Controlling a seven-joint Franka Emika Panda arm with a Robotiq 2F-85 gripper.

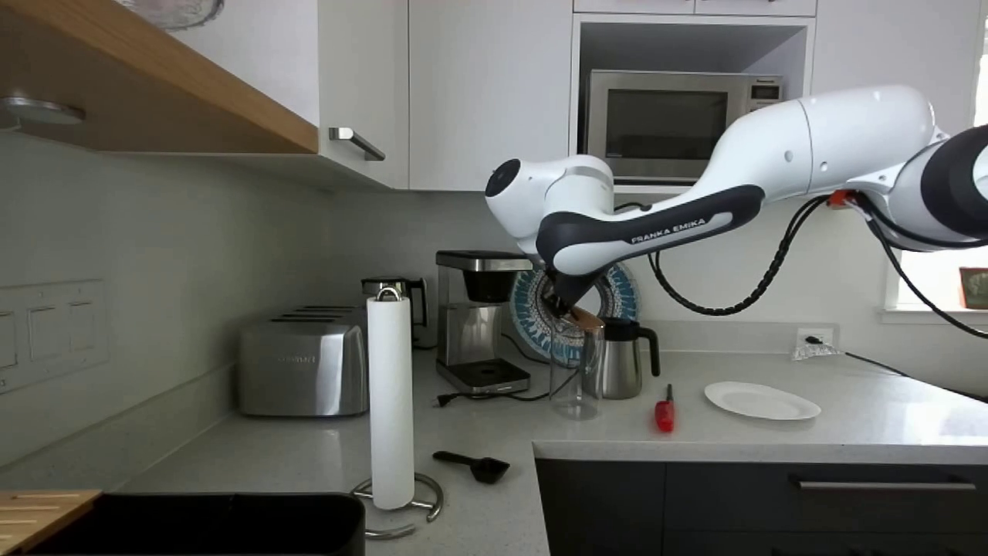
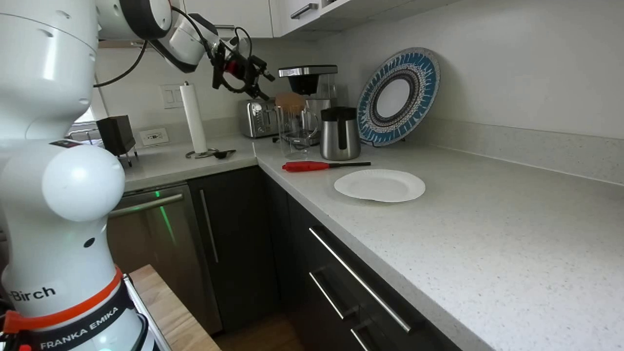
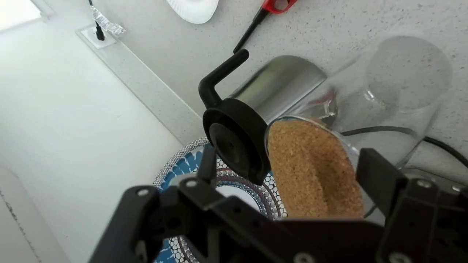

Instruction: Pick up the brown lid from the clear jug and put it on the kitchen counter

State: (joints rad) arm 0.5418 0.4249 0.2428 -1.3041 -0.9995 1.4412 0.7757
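Tan-brown and cork-like, the brown lid sits in the mouth of the clear jug. Both exterior views show the jug upright on the pale kitchen counter, with the lid on top. My gripper is tilted, close above and beside the lid. Its jaws stand wide apart in the wrist view, where the lid appears in the gap of the gripper, nearer the right-hand finger. Nothing is held. The lid's lower part is hidden behind the gripper body in that view.
A steel kettle stands right beside the jug, with a blue-rimmed dish behind. The coffee maker and its cord are close by. A red lighter and a white plate lie on the counter. The paper-towel roll stands nearer that camera.
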